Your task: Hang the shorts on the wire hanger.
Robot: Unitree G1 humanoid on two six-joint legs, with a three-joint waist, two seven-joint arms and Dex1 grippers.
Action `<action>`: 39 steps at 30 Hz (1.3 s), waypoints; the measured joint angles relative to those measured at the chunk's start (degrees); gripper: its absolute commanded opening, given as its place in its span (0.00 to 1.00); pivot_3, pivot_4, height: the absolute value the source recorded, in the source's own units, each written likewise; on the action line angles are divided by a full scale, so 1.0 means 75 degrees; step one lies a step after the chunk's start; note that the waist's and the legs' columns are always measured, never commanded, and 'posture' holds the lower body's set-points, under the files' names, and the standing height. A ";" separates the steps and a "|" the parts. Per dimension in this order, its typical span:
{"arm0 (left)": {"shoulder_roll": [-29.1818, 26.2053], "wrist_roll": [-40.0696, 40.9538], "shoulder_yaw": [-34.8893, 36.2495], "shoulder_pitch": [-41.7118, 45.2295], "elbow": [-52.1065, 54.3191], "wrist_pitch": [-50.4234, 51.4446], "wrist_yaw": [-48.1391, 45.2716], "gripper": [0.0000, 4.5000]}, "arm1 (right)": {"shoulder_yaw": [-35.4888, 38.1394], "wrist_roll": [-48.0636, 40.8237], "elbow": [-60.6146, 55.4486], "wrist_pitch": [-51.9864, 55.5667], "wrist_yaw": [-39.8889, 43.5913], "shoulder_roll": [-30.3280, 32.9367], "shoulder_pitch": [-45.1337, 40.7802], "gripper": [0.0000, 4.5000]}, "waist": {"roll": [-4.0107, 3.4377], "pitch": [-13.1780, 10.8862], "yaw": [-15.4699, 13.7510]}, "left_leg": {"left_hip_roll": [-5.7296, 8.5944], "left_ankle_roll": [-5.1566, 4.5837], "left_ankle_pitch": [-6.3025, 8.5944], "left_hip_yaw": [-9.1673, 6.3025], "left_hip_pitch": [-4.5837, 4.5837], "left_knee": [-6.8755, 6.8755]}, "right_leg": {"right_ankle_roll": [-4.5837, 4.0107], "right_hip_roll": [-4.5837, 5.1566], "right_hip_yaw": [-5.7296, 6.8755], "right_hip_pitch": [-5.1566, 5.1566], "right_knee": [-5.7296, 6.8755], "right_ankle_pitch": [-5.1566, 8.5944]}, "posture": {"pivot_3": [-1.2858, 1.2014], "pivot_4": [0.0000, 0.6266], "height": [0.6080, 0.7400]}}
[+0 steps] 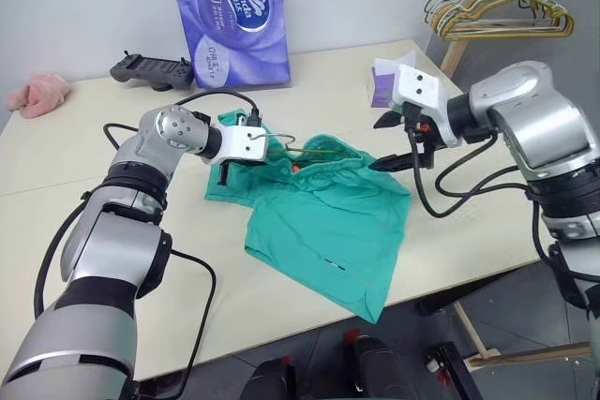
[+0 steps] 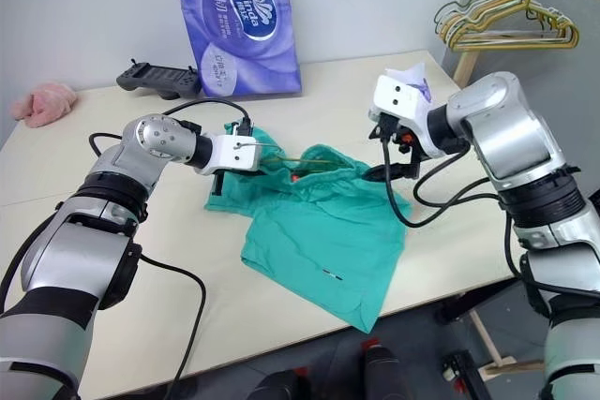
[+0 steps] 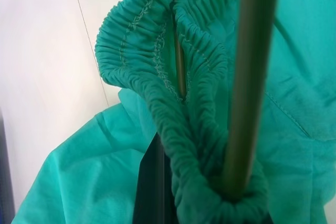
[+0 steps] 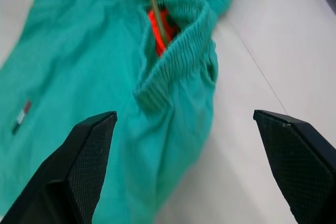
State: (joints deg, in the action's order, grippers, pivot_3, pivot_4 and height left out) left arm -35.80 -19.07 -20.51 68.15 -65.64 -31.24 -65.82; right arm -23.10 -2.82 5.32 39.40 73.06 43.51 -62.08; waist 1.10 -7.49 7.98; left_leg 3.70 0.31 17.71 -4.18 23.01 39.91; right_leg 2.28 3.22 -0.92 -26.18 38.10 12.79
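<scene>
The shorts (image 1: 323, 217) lie spread on the pale counter (image 1: 112, 175), their gathered waistband bunched up toward the left end effector (image 1: 246, 149). That end effector is clenched at the waistband where the wire hanger (image 1: 314, 150) enters the cloth; whether it grips wire, cloth or both I cannot tell. The hanger's wire runs inside the waistband opening. The right end effector (image 4: 186, 163) hovers released just beside the shorts' right edge, touching nothing

The purple tissue pack (image 1: 230, 11) reads "Vinda" and Chinese characters in a dark blue oval; other print is illegible.
</scene>
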 measured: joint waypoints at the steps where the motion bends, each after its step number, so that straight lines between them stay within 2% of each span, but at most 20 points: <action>1: 0.0001 -0.0002 0.0000 0.0000 -0.0002 0.0001 0.0005 0.00 | -0.0166 0.0193 0.0075 -0.0154 -0.0061 0.0002 0.0116 0.99 | 0.0000 0.0000 0.0003 | 0.0000 0.0000 0.0000 0.0002 0.0000 0.0000 | 0.0000 0.0000 -0.0001 0.0000 0.0000 0.0000 | 0.46 0.19 1.00; 5: 0.0023 -0.0008 0.0000 0.0000 -0.0013 0.0003 0.0015 0.00 | -0.0556 0.0579 0.0518 -0.0486 -0.0248 -0.0440 0.0320 0.99 | -0.0002 -0.0002 0.0032 | -0.0001 0.0000 0.0000 0.0006 0.0000 -0.0003 | 0.0000 -0.0002 -0.0005 -0.0006 0.0002 0.0000 | 0.46 0.20 1.00; 14: 0.0050 -0.0011 0.0000 0.0004 -0.0017 0.0012 0.0006 0.00 | -0.0567 0.0853 0.1327 -0.0744 -0.0558 -0.1469 0.0042 0.99 | -0.0002 -0.0002 0.0018 | 0.0000 0.0001 0.0000 -0.0002 0.0000 0.0000 | 0.0000 -0.0001 0.0000 -0.0003 0.0000 0.0000 | 0.46 0.20 1.00; 31: 0.0060 -0.0008 0.0000 0.0005 -0.0013 0.0105 0.0004 0.00 | -0.0683 0.1701 0.3484 -0.2356 -0.0751 -0.2082 -0.0276 0.99 | -0.0003 -0.0002 0.0024 | 0.0001 0.0001 -0.0001 -0.0003 -0.0002 -0.0001 | 0.0000 -0.0003 0.0000 -0.0003 0.0001 0.0000 | 0.47 0.20 1.00; 39: 0.0052 -0.0003 0.0002 0.0003 -0.0009 0.0107 -0.0002 0.00 | -0.0646 0.1745 0.3960 -0.2516 -0.0805 -0.2311 -0.0373 0.99 | -0.0004 -0.0002 0.0025 | 0.0001 0.0001 -0.0001 -0.0003 -0.0002 0.0000 | 0.0000 -0.0002 -0.0001 -0.0004 0.0001 0.0000 | 0.47 0.20 1.00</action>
State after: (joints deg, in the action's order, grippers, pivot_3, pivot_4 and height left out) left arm -35.40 -19.09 -20.50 68.17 -65.71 -30.44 -65.83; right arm -27.95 10.26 35.02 20.53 67.03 26.18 -64.87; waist 1.07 -7.51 8.17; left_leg 3.71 0.32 17.70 -4.21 23.00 39.91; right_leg 2.28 3.20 -0.92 -26.20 38.11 12.79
